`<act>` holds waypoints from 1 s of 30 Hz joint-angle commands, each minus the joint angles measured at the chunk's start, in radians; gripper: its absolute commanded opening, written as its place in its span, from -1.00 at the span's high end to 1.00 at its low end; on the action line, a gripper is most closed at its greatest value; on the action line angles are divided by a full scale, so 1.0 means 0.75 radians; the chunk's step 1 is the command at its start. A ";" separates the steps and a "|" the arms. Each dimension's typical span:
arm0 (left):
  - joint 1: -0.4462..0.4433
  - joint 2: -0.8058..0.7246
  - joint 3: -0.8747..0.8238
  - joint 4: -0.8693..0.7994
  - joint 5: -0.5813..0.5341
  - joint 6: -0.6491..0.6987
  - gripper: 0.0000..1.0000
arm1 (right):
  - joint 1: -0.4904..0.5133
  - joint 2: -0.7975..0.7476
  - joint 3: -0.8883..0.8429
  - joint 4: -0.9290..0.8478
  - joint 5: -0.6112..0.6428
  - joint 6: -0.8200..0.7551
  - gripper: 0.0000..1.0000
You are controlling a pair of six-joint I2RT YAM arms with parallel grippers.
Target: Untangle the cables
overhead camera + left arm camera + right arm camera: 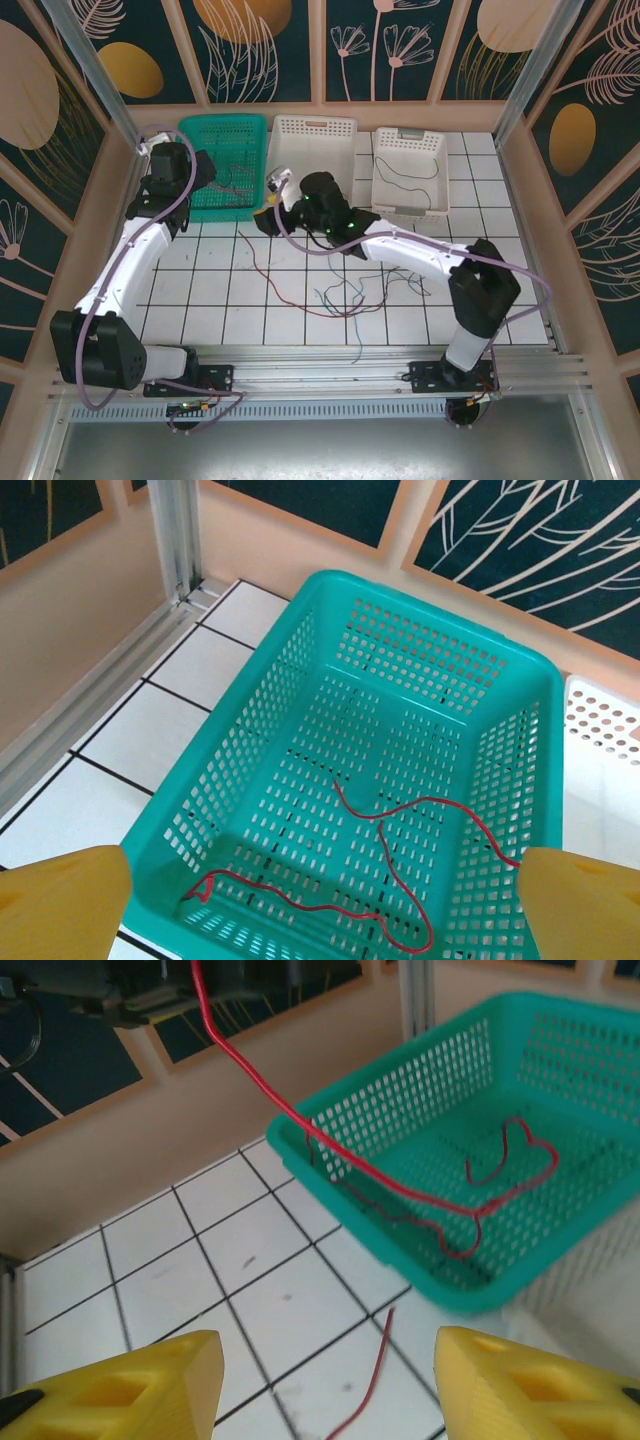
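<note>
You're at the drop-off: right fingers (130, 1390) part-open and empty, left fingers (60, 905) wide and empty above the green basket (330, 580). Next, I'd tuck the red cable (258, 1080) trailing over its rim inside.

In the right wrist view, the red cable (300, 1125) is cut off by the top edge and the teal basket (590, 1050) by the right edge. In the left wrist view, one end of a red strand (440, 800) is hidden behind a fingertip (585, 905) of the left pincer (325, 905). From above, the crossings in the tangle of thin cables (345, 295) on the tabletop (200, 300) are too small to be made out.
</note>
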 commanded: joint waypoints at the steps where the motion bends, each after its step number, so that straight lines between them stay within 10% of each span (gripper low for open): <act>1: 0.005 0.016 0.053 -0.040 0.046 0.023 -0.97 | 0.030 0.070 0.044 0.191 -0.040 -0.199 -0.18; 12: 0.005 0.039 0.074 -0.083 0.133 0.047 -0.97 | 0.044 0.387 0.391 0.167 -0.001 -0.290 -0.09; 19: 0.005 0.026 0.086 -0.114 0.139 0.066 -0.97 | 0.045 0.438 0.500 0.140 0.045 -0.328 0.97; 30: 0.006 0.000 0.036 -0.185 0.072 0.082 -0.97 | 0.027 0.311 0.279 0.238 0.059 -0.324 1.00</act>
